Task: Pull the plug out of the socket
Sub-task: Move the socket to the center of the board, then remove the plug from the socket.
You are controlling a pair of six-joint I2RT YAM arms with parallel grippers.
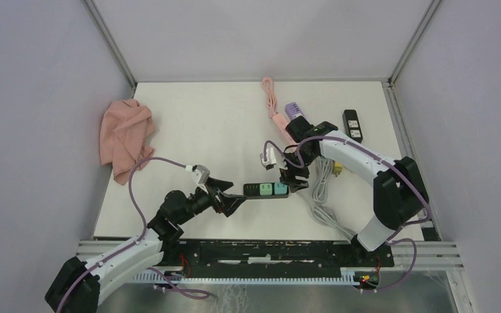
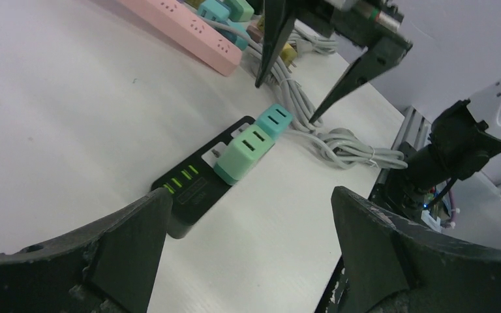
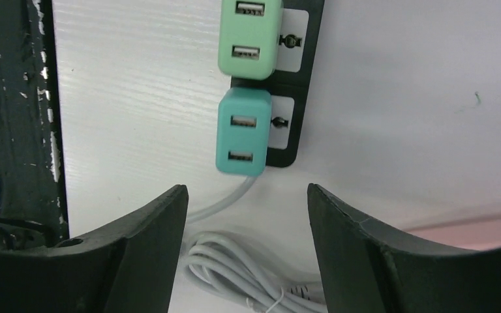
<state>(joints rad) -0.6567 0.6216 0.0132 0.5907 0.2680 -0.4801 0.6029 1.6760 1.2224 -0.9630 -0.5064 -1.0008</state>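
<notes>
The left arm is reaching low across the bench [image 1: 202, 130]. Its left hand [image 1: 235, 193] is spreading wide, released, with its fingers flanking the near end of the black power strip [image 1: 252, 190]; whether they are touching it is hard to make out. The right arm is arching over and pointing its right hand [image 3: 246, 189] down by the strip's other end, fingers parted and grasping nothing.

Two plugs are sitting in the strip side by side: a mint plug [image 3: 248, 39], cut off by the frame's top edge, and a teal plug [image 3: 240, 130]. One white cord coil [image 1: 321, 192] is lying partly under the right arm. One pink strip [image 1: 280, 124] and one pink cloth [image 1: 127, 137] are lying well apart.
</notes>
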